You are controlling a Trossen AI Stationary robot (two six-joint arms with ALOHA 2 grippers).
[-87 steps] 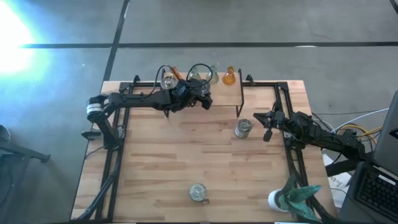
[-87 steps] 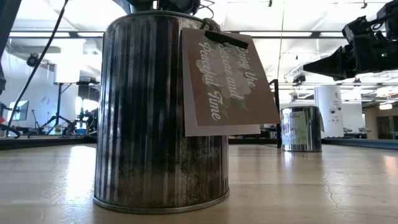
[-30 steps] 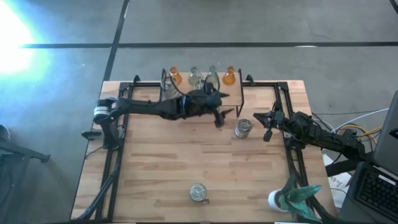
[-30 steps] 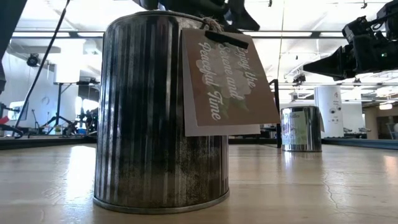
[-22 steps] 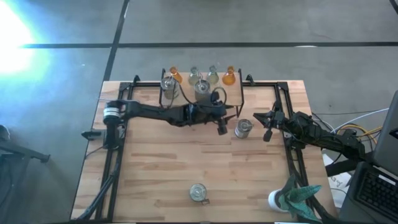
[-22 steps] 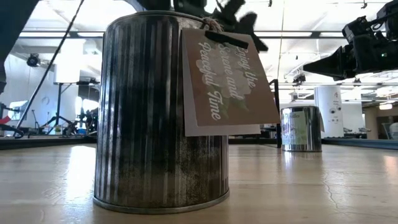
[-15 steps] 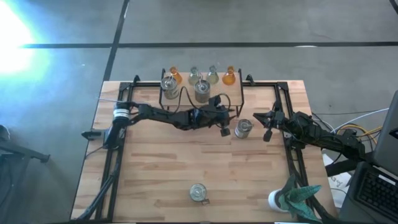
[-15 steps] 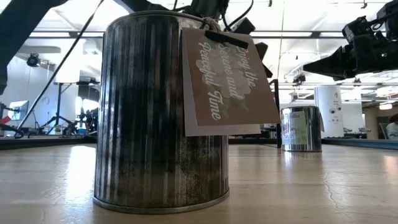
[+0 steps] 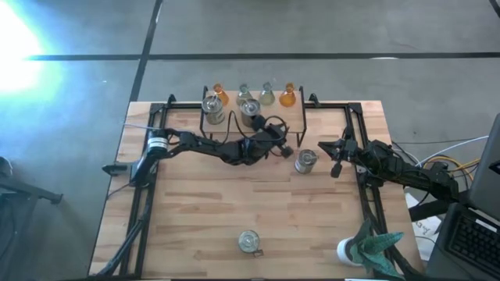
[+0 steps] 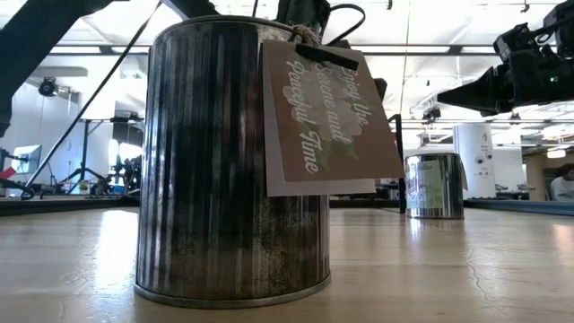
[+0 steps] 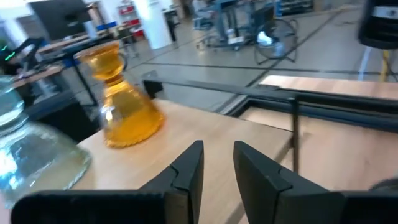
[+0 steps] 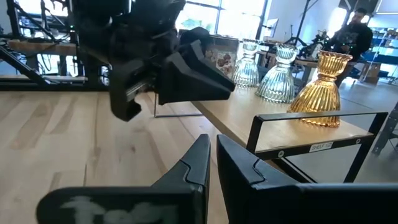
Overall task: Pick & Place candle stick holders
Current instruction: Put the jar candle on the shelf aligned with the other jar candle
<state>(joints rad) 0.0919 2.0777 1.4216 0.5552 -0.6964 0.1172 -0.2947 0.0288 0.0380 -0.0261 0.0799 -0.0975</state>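
Note:
Four small bulb-shaped candle stick holders stand on their bases along the raised shelf [image 9: 254, 117] at the far edge, amber ones [image 9: 219, 95] [image 9: 288, 95] at the ends. Two silvery jars [image 9: 212, 107] [image 9: 250, 109] stand in front of them. A third jar [image 9: 306, 161] stands on the table in front of the shelf's right end, and another one [image 9: 248, 241] with a paper tag near the front edge. My left gripper [image 9: 285, 148] hovers just left of the third jar, fingers [image 11: 189, 165] a narrow gap apart with nothing between them. My right gripper [image 9: 324, 145] waits shut, right of that jar.
A teal spiky object on a white base [image 9: 371, 246] stands at the near right corner. Black frame rails [image 9: 144, 203] run along the table's left and right sides. The shelf's black leg [image 9: 301, 129] is close behind my left gripper. Bare wood lies between the shelf and the front jar.
My left gripper has come down from over the shelf and moved toward the near edge and the jar on the table, tipping toward level. Its fingers have closed from wide apart to a narrow gap. The shelf's two jars show now that the arm has dropped.

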